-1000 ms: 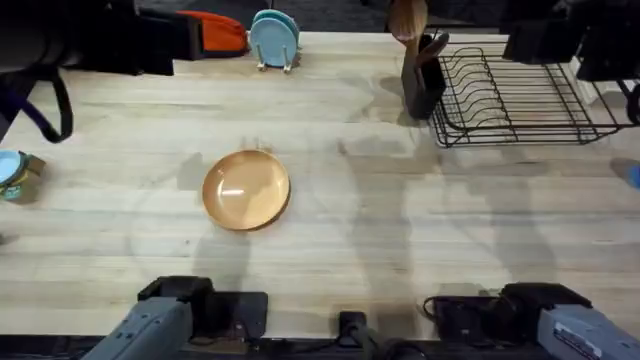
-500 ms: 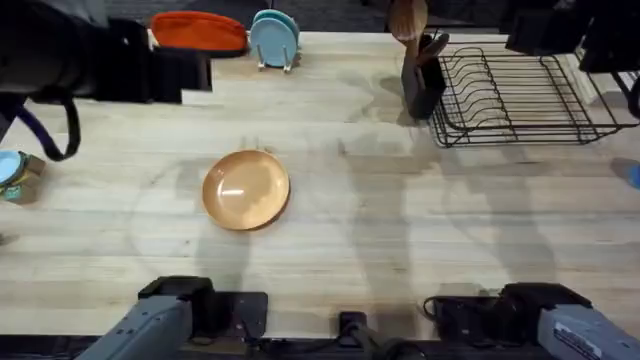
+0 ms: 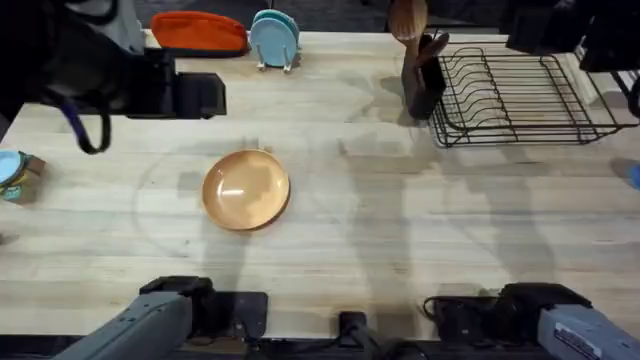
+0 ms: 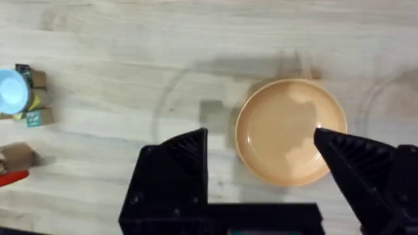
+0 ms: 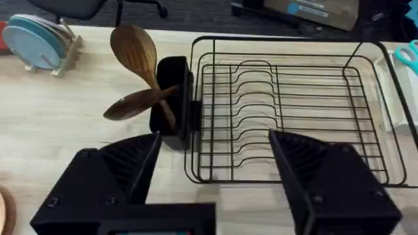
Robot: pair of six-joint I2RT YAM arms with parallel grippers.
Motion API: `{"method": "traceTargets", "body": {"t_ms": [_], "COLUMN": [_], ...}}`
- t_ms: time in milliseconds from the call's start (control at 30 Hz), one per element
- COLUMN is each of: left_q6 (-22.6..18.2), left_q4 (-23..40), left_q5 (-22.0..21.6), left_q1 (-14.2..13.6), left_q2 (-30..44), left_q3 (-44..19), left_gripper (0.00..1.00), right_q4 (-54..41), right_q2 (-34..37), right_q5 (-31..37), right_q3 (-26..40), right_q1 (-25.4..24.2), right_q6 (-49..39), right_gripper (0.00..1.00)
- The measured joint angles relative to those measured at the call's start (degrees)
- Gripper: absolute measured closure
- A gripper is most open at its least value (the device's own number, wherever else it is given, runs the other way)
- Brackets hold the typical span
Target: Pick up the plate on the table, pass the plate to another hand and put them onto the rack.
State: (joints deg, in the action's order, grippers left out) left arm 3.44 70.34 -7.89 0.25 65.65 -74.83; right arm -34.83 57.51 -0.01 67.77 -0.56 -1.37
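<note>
The tan-orange plate (image 3: 246, 189) lies flat on the table (image 3: 380, 230), left of the middle. My left arm (image 3: 170, 95) hangs high above the table's far left, behind and to the left of the plate. In the left wrist view the left gripper (image 4: 261, 140) is open, well above the plate (image 4: 290, 130), which shows between its fingers. The black wire rack (image 3: 520, 95) stands empty at the far right. My right arm (image 3: 560, 35) hovers over the rack's back edge. The right gripper (image 5: 215, 153) is open and holds nothing, with the rack (image 5: 287, 111) below it.
A black utensil holder (image 3: 422, 85) with wooden spoons (image 5: 134, 49) stands against the rack's left side. Light blue plates (image 3: 274, 40) in a small stand and an orange object (image 3: 198, 32) sit at the far edge. A small blue-topped item (image 3: 12, 175) rests at the left edge.
My left arm has come down lower, toward the plate. The plate and the right arm have stayed put.
</note>
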Motion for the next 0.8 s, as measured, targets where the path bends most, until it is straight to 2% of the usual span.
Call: {"method": "traceTargets", "body": {"t_ms": [233,267,300,533,800], "left_q6": [0.1,0.6,0.8,1.5,1.5], "left_q4": [-6.5,-8.8,-9.9,-15.8,-22.4], "left_q5": [1.5,2.3,2.9,5.8,6.8], "left_q1": [0.6,2.4,3.3,8.7,10.3], "left_q2": [0.0,0.0,0.0,0.0,0.0], "left_q3": [11.5,15.5,16.7,22.3,27.0], "left_gripper": [0.007,0.007,0.007,0.007,0.007], "right_q4": [0.0,0.0,0.0,0.0,0.0], "right_q2": [0.0,0.0,0.0,0.0,0.0], "right_q5": [0.0,0.1,0.2,0.2,0.2], "right_q3": [0.0,0.0,0.0,0.0,0.0], "right_q1": [0.0,0.0,0.0,0.0,0.0], "right_q6": [-0.1,-0.8,-1.2,-2.6,-3.9], "right_gripper": [0.003,0.003,0.003,0.003,0.003]}}
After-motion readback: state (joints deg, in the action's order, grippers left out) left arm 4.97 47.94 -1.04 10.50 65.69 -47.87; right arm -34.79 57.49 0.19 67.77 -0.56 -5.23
